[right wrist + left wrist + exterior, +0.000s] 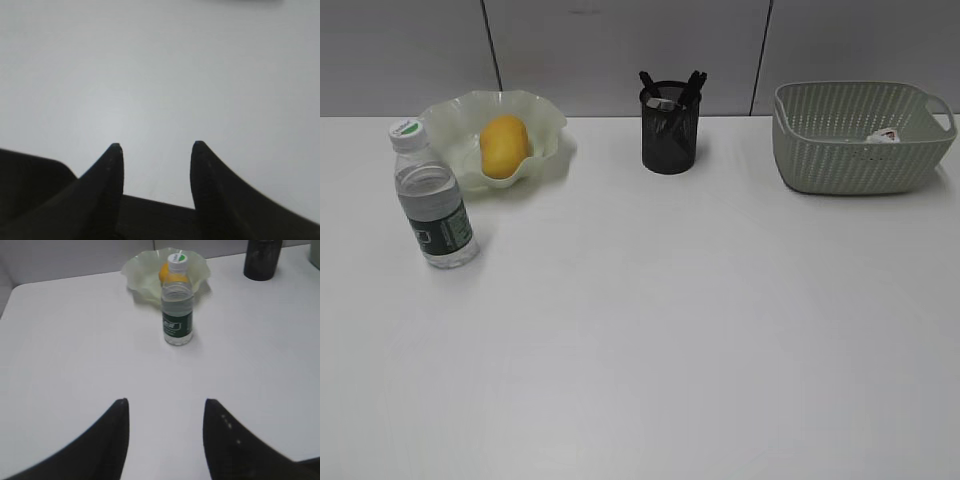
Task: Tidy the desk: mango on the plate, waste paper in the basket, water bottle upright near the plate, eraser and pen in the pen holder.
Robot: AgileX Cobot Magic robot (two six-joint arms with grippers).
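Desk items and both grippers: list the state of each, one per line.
Mango: lying in the plate.
Bottle: upright, capped, beside the plate.
Paper wad: inside the basket.
Pen holder: upright, dark items sticking out of it.
Left gripper: open, empty.
Right gripper: open, empty.

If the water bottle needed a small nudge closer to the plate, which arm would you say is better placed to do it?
Probably the left. Its open, empty pincer faces the upright water bottle in front of the plate. The right pincer, also open and empty, sees only bare desk.
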